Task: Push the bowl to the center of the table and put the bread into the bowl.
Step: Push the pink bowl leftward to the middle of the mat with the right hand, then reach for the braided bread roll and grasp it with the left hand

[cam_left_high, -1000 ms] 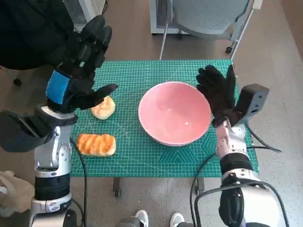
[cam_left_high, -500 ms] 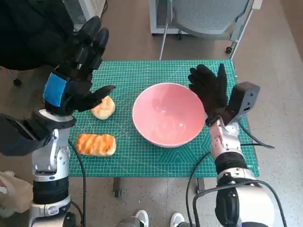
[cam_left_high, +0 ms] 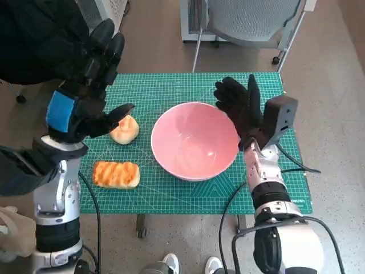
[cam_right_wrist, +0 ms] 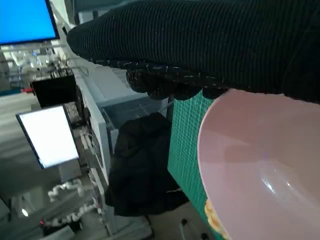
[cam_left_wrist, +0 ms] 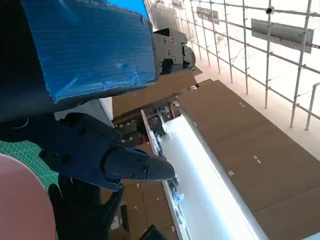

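The empty pink bowl (cam_left_high: 194, 140) stands on the green cutting mat (cam_left_high: 171, 194), a little right of its middle. My gloved right hand (cam_left_high: 242, 108) presses flat against the bowl's right rim, fingers spread upward. The right wrist view shows the bowl (cam_right_wrist: 265, 170) right under the glove (cam_right_wrist: 210, 45). Two breads lie left of the bowl: a round bun (cam_left_high: 125, 129) and a striped loaf (cam_left_high: 116, 174) nearer me. My blue-taped left hand (cam_left_high: 85, 94) hovers open above the bun, holding nothing. In the left wrist view its fingers (cam_left_wrist: 100, 160) are spread, and the bowl's rim (cam_left_wrist: 22, 200) shows.
A grey office chair (cam_left_high: 251, 20) stands behind the table. The mat's right edge lies just beyond my right hand. A dark coat or bag (cam_left_high: 34, 34) sits at the back left. Shoes (cam_left_high: 171, 264) show below the table's front edge.
My right hand has pushed the bowl leftward across the mat, toward the middle. The left hand has drifted slightly left and stays open above the bun.
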Robot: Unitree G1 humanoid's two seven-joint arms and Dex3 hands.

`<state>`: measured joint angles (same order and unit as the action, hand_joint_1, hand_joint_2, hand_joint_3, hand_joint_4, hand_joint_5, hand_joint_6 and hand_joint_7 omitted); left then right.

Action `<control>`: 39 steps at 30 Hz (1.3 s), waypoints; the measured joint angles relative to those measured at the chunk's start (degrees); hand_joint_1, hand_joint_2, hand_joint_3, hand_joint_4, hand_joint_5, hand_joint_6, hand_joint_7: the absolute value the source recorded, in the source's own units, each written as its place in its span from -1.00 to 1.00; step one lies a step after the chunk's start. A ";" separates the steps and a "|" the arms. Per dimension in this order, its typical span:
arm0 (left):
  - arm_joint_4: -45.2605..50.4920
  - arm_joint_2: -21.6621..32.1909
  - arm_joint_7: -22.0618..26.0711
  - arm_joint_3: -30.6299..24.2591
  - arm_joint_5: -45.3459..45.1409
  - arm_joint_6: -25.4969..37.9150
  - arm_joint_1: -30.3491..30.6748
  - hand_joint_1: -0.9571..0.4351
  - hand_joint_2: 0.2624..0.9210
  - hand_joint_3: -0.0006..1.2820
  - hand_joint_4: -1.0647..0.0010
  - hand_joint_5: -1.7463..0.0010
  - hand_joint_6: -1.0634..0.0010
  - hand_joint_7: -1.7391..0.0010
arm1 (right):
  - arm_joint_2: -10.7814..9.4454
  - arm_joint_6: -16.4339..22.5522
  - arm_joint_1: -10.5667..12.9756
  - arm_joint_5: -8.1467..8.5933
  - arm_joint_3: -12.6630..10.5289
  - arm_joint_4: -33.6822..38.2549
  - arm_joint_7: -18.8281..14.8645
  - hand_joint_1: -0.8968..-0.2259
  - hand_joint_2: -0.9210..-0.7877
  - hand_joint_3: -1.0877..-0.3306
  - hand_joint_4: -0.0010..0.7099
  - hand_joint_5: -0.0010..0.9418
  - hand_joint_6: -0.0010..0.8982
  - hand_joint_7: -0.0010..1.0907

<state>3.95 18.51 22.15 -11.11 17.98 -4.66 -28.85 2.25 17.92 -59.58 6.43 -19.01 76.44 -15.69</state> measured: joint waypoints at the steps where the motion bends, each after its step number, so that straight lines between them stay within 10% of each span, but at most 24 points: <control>1: 0.00 0.00 -0.05 -0.01 -0.03 0.03 0.08 -0.34 1.00 -0.62 1.00 1.00 1.00 0.71 | -0.06 -0.03 0.00 -0.02 0.05 0.00 -0.01 -0.36 -1.00 -0.63 0.01 -1.00 -0.13 -1.00; 27: 0.93 0.31 -1.05 -0.14 -0.17 0.84 0.73 -0.33 0.99 -0.61 1.00 1.00 1.00 0.71 | 1.53 -0.33 -0.42 0.09 0.80 -0.11 -1.64 -0.39 -1.00 -0.61 0.02 -0.98 -0.10 -0.98; 39: 0.97 0.37 -1.01 -0.16 -0.15 1.16 0.85 -0.33 0.99 -0.60 1.00 1.00 1.00 0.71 | 4.48 8.43 -2.50 0.83 0.26 -2.35 -7.14 -0.48 -1.00 -0.55 -0.17 -1.00 -0.16 -1.00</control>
<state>4.92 18.88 21.14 -11.27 17.83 -3.49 -27.99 6.73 26.35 -62.08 7.26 -18.75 74.09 -22.84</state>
